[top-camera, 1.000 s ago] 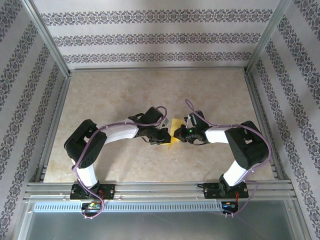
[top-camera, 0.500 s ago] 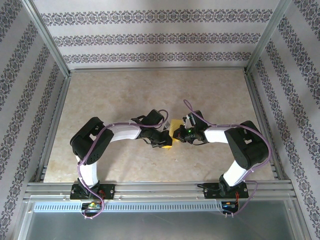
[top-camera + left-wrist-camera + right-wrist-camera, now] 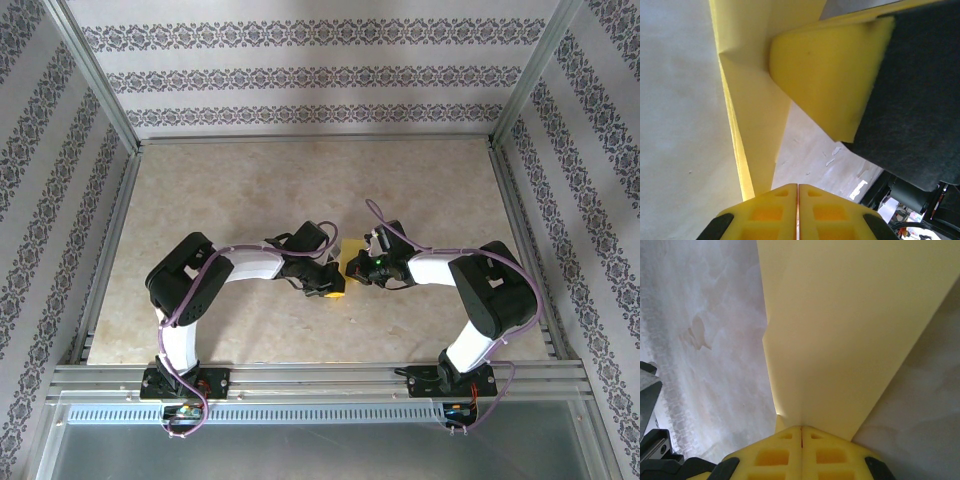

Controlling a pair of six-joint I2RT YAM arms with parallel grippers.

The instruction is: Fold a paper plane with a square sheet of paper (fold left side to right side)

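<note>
Nearest you, in the left wrist view, your left gripper (image 3: pixel 798 202) has its yellow fingers pressed flat together. The thin, bright yellow sheet of paper (image 3: pixel 752 120), already creased, runs down to those fingertips on their left side. You cannot tell from here whether it is actually pinched.

Your right gripper (image 3: pixel 801 436) is clamped on the sheet of paper, which rises straight out of the seam between its fingers as a broad, smooth panel.

From above, both grippers meet just in front of the middle of the beige marbled worktop (image 3: pixel 250 190), with the paper held up between them.

Compared with a second ago, your left arm's elbow has swung inward and its gripper has dipped a little beside the right one. Less yellow now shows between them, and your right arm has barely moved.
</note>
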